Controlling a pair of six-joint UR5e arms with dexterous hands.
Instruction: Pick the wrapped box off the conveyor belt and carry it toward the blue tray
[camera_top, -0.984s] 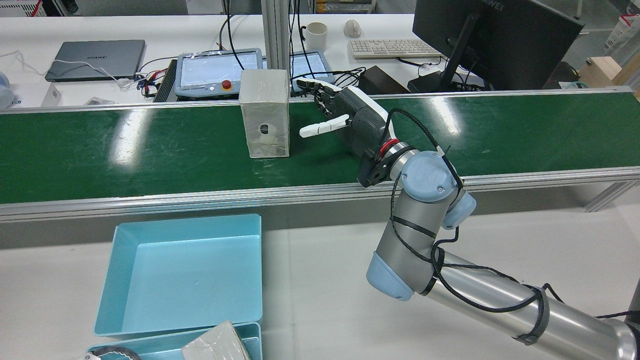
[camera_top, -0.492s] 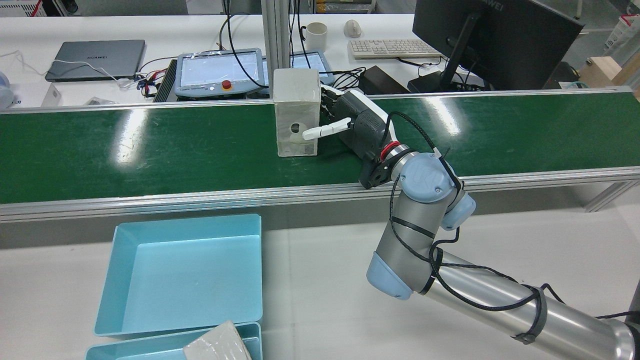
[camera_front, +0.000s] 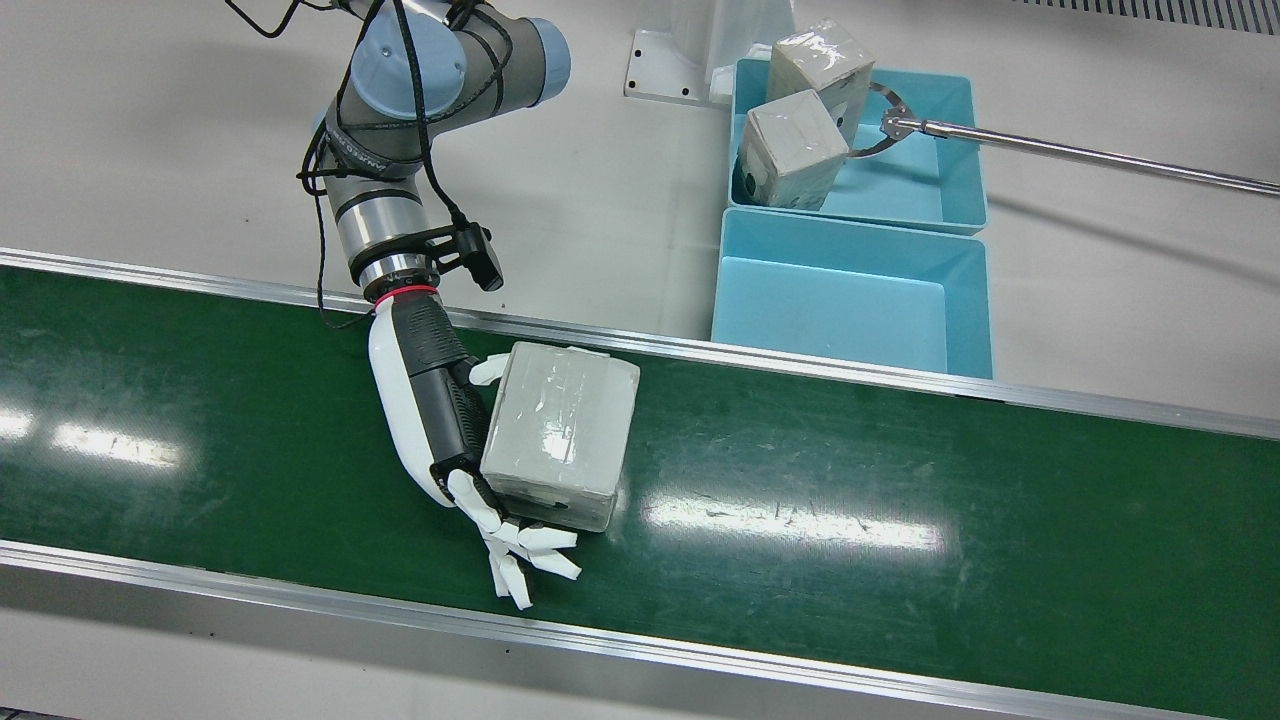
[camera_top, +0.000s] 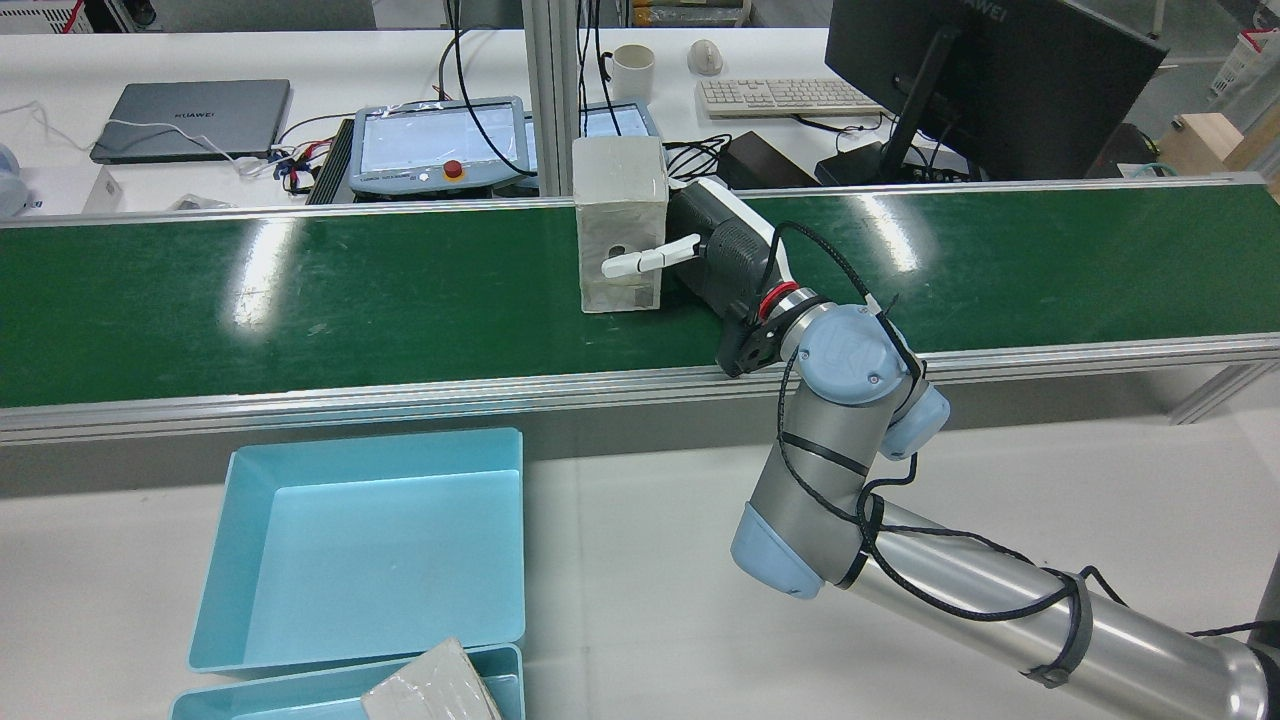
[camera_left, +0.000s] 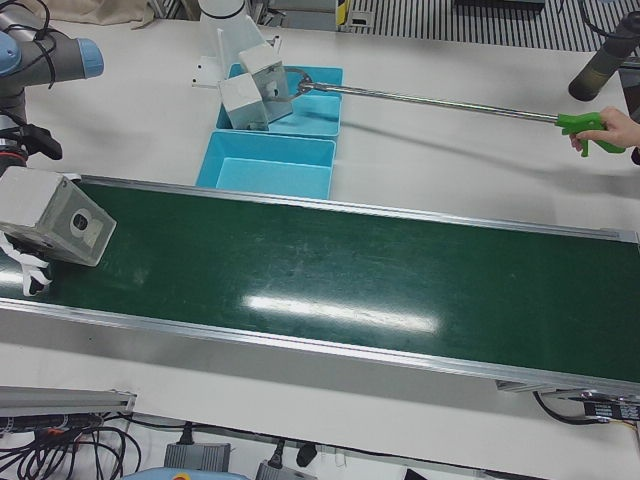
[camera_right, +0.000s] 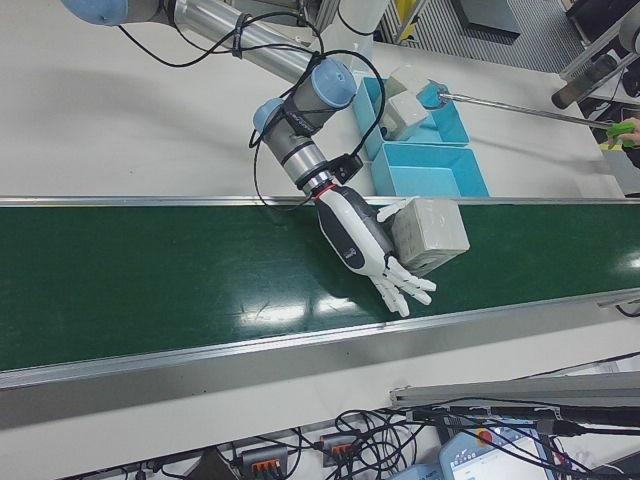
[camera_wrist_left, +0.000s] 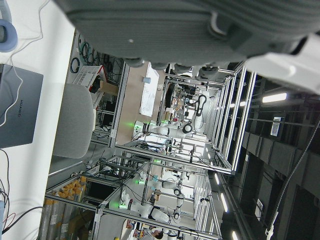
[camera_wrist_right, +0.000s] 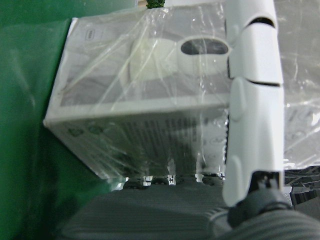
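The wrapped box (camera_front: 560, 440) stands on the green conveyor belt (camera_front: 900, 480), pressed against the palm of my right hand (camera_front: 430, 400). The hand is open: its fingers (camera_front: 520, 560) reach straight past the box's far side, spread apart. Its thumb (camera_top: 650, 260) lies across the near face, over the round window (camera_wrist_right: 205, 47). The same box (camera_top: 620, 225) hides those fingers in the rear view. The empty blue tray (camera_front: 830, 320) sits beside the belt on the robot's left. Only a grey underside of my left hand (camera_wrist_left: 200, 25) shows, in its own camera.
A second blue tray (camera_front: 940, 190) behind the first holds two wrapped boxes (camera_front: 795, 150). A long grabber pole (camera_front: 1080, 160) reaches into it, held by a person's hand (camera_left: 610, 125). Teach pendants (camera_top: 440, 140) and a monitor (camera_top: 990, 70) stand beyond the belt.
In the rear view the box has ridden the belt rightwards until it met my right palm. The hand has stayed almost still, and its thumb now overlaps the box's front.
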